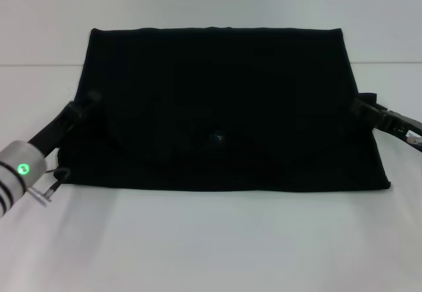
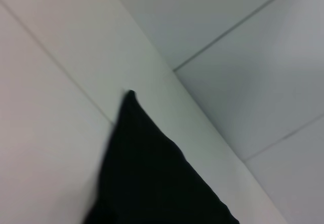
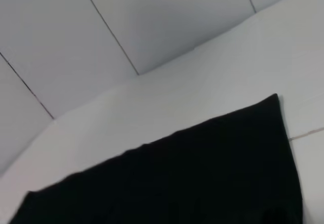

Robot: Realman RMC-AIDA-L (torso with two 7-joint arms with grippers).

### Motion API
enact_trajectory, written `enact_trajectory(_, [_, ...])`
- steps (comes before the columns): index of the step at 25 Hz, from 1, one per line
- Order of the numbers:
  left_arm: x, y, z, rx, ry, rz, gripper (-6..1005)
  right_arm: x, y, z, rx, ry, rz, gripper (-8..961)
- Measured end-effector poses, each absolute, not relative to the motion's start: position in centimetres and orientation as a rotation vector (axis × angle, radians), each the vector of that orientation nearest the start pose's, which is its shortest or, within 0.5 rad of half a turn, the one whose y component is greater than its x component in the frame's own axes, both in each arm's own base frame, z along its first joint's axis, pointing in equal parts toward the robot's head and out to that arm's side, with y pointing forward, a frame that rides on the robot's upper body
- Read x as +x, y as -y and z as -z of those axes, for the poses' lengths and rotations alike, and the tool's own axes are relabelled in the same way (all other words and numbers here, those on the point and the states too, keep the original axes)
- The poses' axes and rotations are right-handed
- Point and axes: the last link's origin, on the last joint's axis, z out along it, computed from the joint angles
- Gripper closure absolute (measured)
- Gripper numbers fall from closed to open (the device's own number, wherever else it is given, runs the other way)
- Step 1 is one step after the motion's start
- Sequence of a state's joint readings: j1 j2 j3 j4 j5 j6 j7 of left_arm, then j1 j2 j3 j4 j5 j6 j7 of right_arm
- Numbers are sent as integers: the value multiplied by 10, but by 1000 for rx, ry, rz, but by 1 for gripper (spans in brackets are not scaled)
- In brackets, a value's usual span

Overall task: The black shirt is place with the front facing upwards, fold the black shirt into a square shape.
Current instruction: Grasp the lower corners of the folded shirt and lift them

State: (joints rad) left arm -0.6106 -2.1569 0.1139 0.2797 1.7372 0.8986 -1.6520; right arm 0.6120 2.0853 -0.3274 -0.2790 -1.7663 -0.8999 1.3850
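The black shirt (image 1: 224,101) lies flat on the white table (image 1: 211,239) as a wide dark rectangle, with a faint curved fold line across its near half and a tiny bluish spot (image 1: 217,136) near the middle. My left gripper (image 1: 84,105) sits at the shirt's left edge, about halfway along it. At the right edge is my right gripper (image 1: 364,105), at the same height. Both are black against the black cloth. The left wrist view shows a pointed corner of the shirt (image 2: 152,173). A broad stretch of the shirt (image 3: 202,173) fills the right wrist view.
White table surface surrounds the shirt, with a wide bare strip in front of it (image 1: 211,252). A seam line crosses the table under the far part of the shirt (image 1: 39,64). Pale panelled walls (image 3: 152,21) rise beyond the table.
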Motion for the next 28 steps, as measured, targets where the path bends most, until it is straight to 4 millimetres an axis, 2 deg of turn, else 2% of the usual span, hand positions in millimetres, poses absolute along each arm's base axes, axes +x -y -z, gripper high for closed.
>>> enact_trajectory(2, [-337, -372, 17, -1403, 1628, 1102, 668, 332, -377, 7, -1813, -1262, -828, 393])
enact_trajectory(8, [-350, -359, 2, -1448, 1587, 1077, 389, 336, -360, 1, -1855, -1257, -897, 262])
enact_trajectory(12, [-346, -352, -18, -1640, 1557, 1033, 236, 330, -343, 4, -2015, -1207, -912, 226])
enact_trajectory(15, [-343, -348, -37, -1807, 1557, 916, 99, 324, -329, 10, -2182, -1153, -882, 217])
enact_trajectory(20, [-340, -345, -61, -1988, 1542, 727, 108, 316, -312, 24, -2430, -1026, -772, 217])
enact_trajectory(24, [-341, -343, -67, -2046, 1541, 615, 115, 308, -299, 35, -2571, -903, -748, 217])
enact_trajectory(28, [-344, -343, -66, -2056, 1547, 552, 122, 301, -294, 41, -2629, -836, -765, 217])
